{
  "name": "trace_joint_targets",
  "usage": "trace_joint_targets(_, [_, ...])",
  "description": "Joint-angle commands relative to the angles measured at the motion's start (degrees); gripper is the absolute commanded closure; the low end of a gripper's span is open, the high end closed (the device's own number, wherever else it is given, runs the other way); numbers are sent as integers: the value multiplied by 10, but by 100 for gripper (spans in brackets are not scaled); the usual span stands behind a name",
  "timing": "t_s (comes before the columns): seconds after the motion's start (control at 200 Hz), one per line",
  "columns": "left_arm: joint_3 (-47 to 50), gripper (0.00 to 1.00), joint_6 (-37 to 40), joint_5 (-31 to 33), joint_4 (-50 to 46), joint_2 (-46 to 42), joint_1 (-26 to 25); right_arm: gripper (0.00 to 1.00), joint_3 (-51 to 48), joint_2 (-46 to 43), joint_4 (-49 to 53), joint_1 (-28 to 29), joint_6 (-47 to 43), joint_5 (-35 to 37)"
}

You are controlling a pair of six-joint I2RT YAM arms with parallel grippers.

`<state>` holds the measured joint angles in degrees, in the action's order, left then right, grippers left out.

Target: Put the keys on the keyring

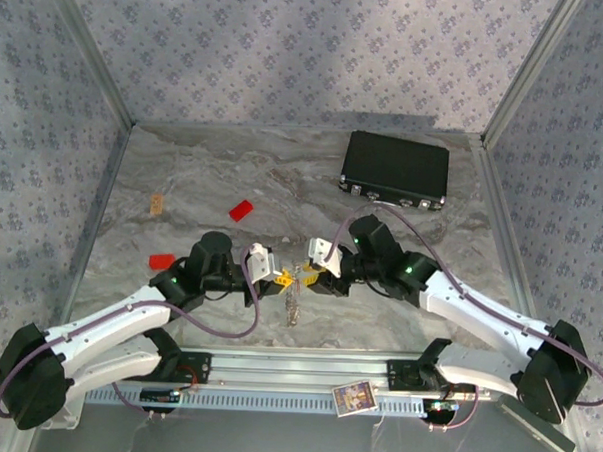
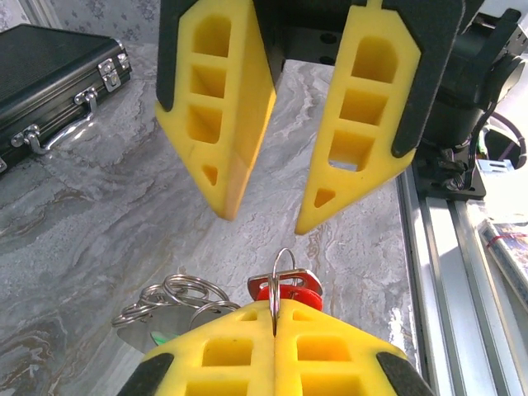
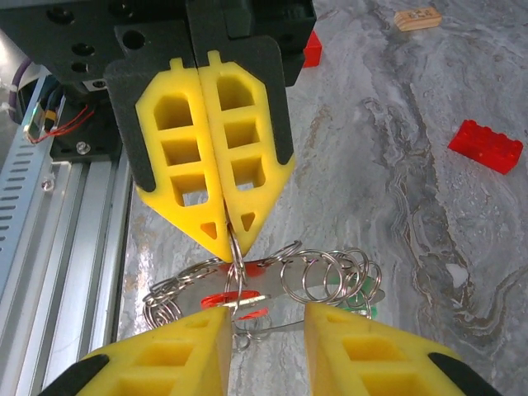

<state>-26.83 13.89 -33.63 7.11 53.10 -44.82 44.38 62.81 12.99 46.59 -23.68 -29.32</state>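
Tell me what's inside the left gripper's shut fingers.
The thin loop of the keyring sticks out of the shut left gripper, with the red key just beyond the tips. The loop's pinched part is hidden in the seam.

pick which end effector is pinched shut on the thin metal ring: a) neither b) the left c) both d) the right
B: the left end effector has its yellow fingers pressed together on the keyring, while the fingers of the right end effector stand apart.
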Motion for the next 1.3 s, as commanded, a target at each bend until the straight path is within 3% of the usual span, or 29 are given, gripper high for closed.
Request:
trace_joint_targets(0.0, [4,100,-6,-8,42,-3,-7,70,-14,-11,-40,2,55,-2])
trace_joint_targets(0.235, [5,100,-6,-6,44,-5,-9,71,-10,-3,-41,5,59,-1])
trace_joint_targets(0.495, [6,100,-4,-4,48,-4,-10,79,3,17,-26,7,58,-20])
trace_joint_targets(0.725, [7,100,-3,-5,48,-5,-10,100,2,10,-25,4,56,-18])
trace_joint_targets(0.954, [11,100,-4,-11,58,-6,-9,100,-10,11,-21,-7,46,15])
trace_joint_targets(1.294, [46,100,-33,-5,149,7,-11,100,-44,31,-60,-6,52,-14])
